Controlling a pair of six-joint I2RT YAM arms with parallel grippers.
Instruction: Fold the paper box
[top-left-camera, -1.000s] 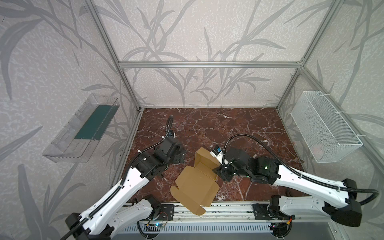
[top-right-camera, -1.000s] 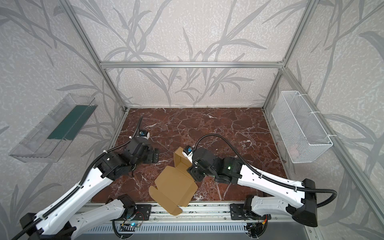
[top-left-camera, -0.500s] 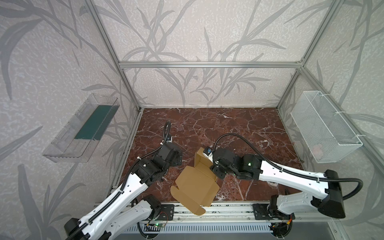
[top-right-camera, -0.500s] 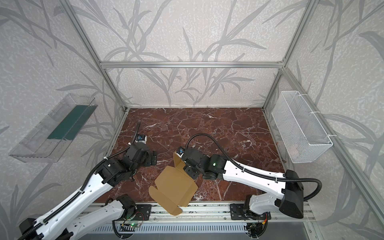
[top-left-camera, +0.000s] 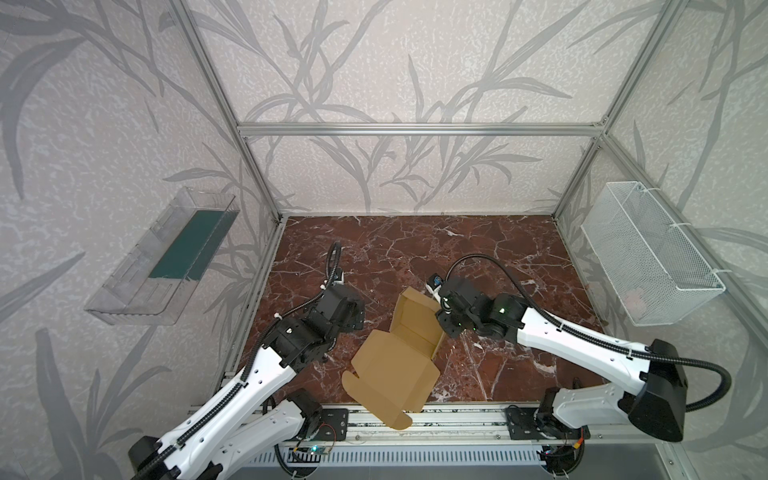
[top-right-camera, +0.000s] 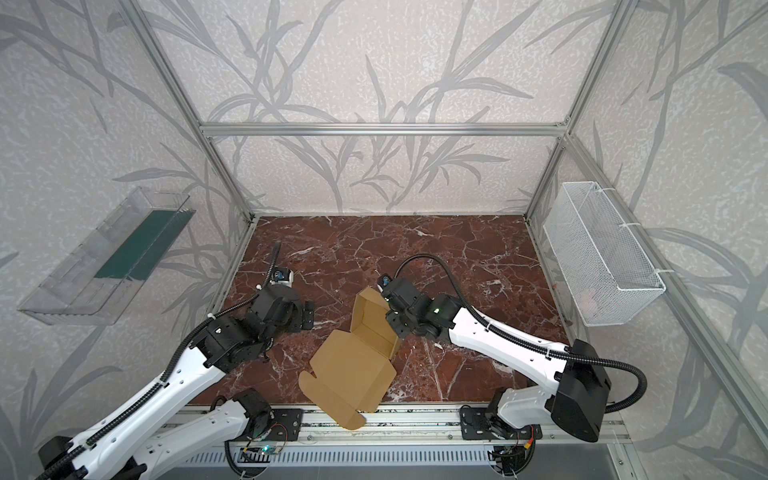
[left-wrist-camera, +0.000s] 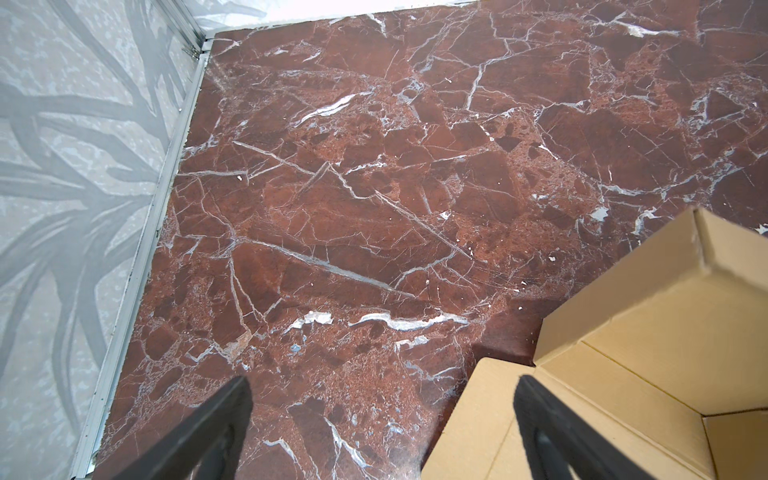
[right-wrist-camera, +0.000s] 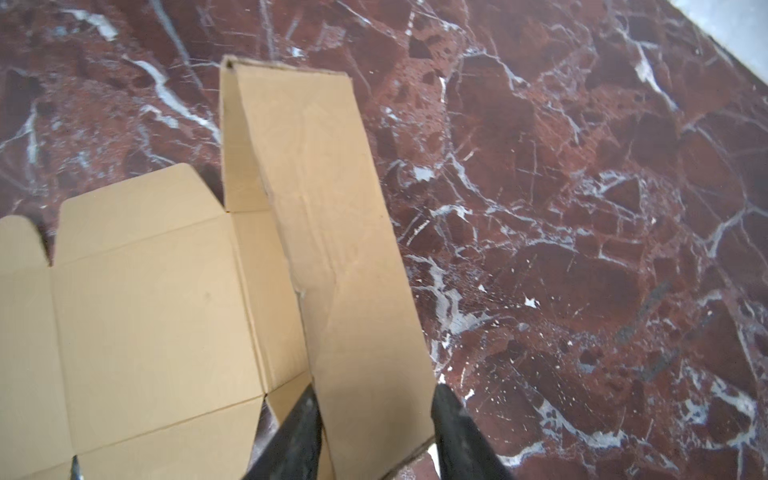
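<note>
The paper box (top-left-camera: 395, 365) (top-right-camera: 353, 370) is a tan cardboard sheet, partly folded, at the front middle of the marble floor. Its back and right flaps stand up, and its front flap hangs over the front rail. My right gripper (top-left-camera: 441, 331) (right-wrist-camera: 376, 395) is at the right flap (right-wrist-camera: 332, 232). One finger is inside the box and one outside. The jaws are half narrowed, with the leaning flap filling the gap between them. My left gripper (top-left-camera: 353, 320) (left-wrist-camera: 384, 395) stands wide open over bare floor, left of the box. One fingertip (left-wrist-camera: 536, 399) is over the edge of the box (left-wrist-camera: 648, 345).
A clear plastic bin (top-left-camera: 166, 266) hangs on the left wall. A white wire basket (top-left-camera: 648, 253) hangs on the right wall. An aluminium rail (top-left-camera: 457, 419) with both arm bases runs along the front. Bare marble floor (top-left-camera: 415, 241) lies behind the box.
The right gripper's jaws have narrowed around the box's right flap; its arm swung left, then back right. The left gripper has shifted slightly toward the front and stays wide open.
</note>
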